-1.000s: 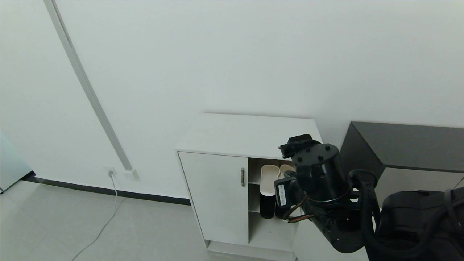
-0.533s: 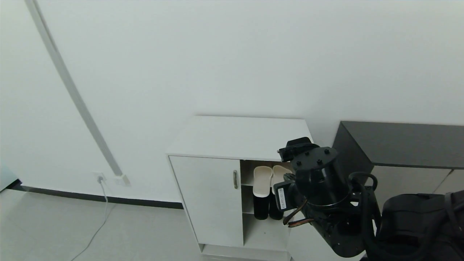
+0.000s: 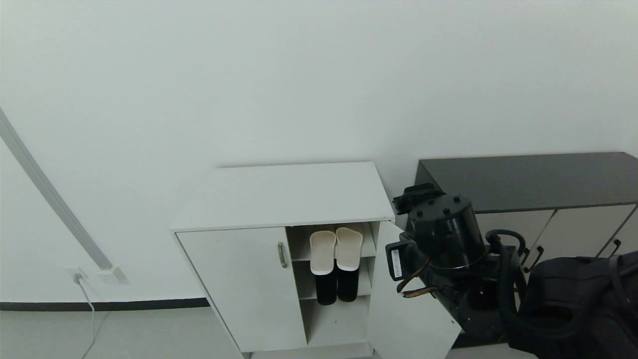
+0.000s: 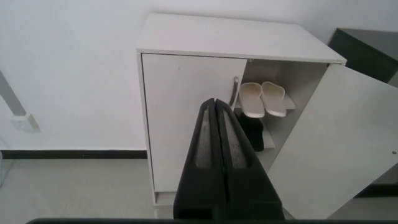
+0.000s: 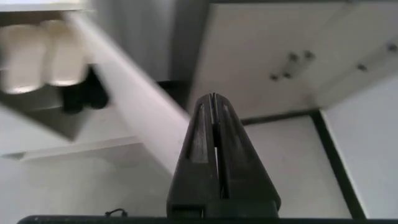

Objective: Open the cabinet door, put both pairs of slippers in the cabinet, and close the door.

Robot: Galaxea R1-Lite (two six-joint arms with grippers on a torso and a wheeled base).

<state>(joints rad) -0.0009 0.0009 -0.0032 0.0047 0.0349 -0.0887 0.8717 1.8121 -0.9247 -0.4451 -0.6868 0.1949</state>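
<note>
A: cabinet state?
B: white cabinet (image 3: 279,194) sits low centre of the head view. left door (image 3: 239,284) closed, right door (image 3: 408,309) swung wide open toward the lower right
A: slippers?
B: both pairs inside, right half. cream pair (image 3: 335,248) on the top shelf, side by side, ends poking past the shelf edge. black pair (image 3: 336,286) on the shelf directly below, also side by side
A: grippers?
B: left gripper (image 4: 216,102): fingers pressed together, nothing between them, facing the closed door, apart from it. right gripper (image 5: 213,98): same, fingers together, holding nothing, with the open door beyond it
A: right arm?
B: right arm (image 3: 441,239) lower right of the head view, just beside the open door; whether it touches, can't tell
A: anything else around?
B: dark sideboard (image 3: 523,174) right of the cabinet, wall socket (image 3: 75,274) with a cable (image 3: 92,309) far lower left
</note>
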